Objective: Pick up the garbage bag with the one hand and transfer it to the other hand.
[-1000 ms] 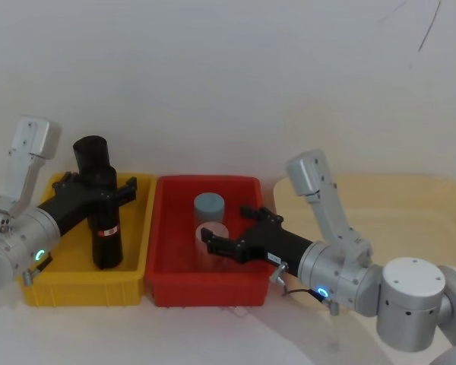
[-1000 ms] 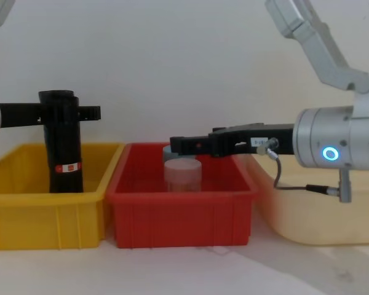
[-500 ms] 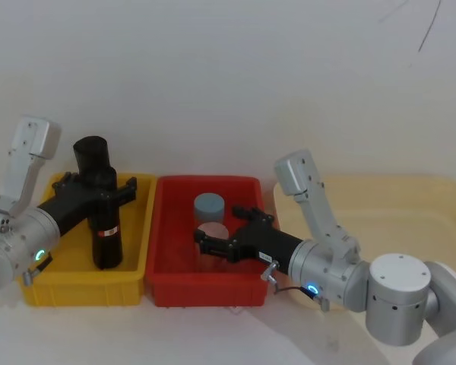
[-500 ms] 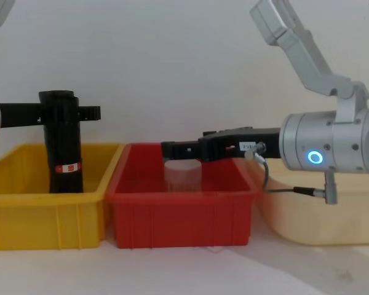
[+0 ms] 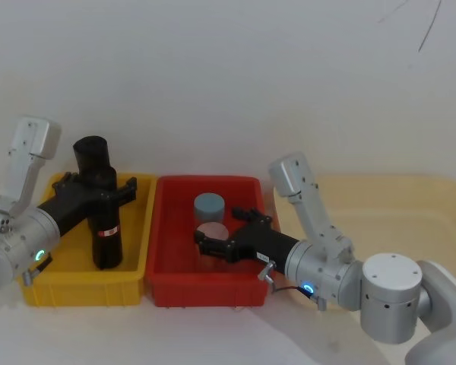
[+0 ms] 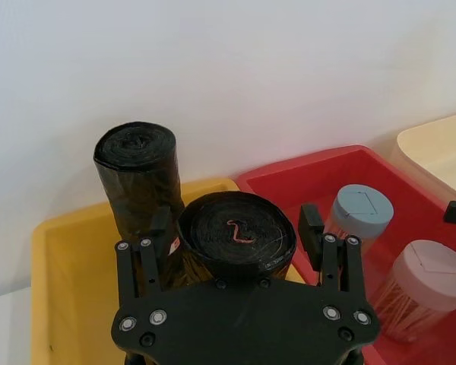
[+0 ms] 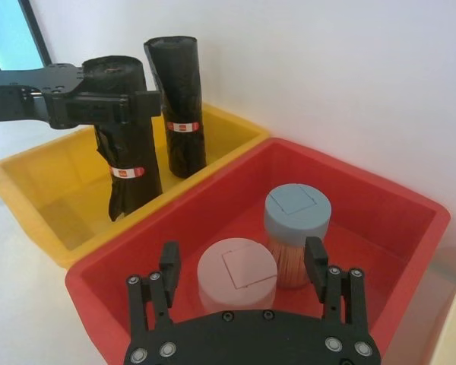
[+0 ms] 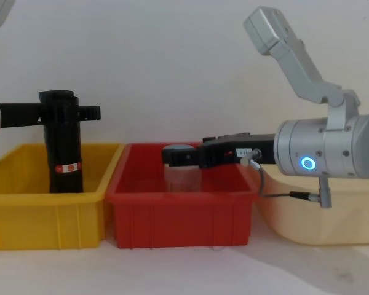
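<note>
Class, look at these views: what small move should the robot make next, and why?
Probably close the left gripper. It is open around the garbage bag, whose base is inside the yellow bin, while the open right gripper hovers over the red bin.

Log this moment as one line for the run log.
left gripper: open around garbage bag, upright in yellow bin | right gripper: open over red bin
</note>
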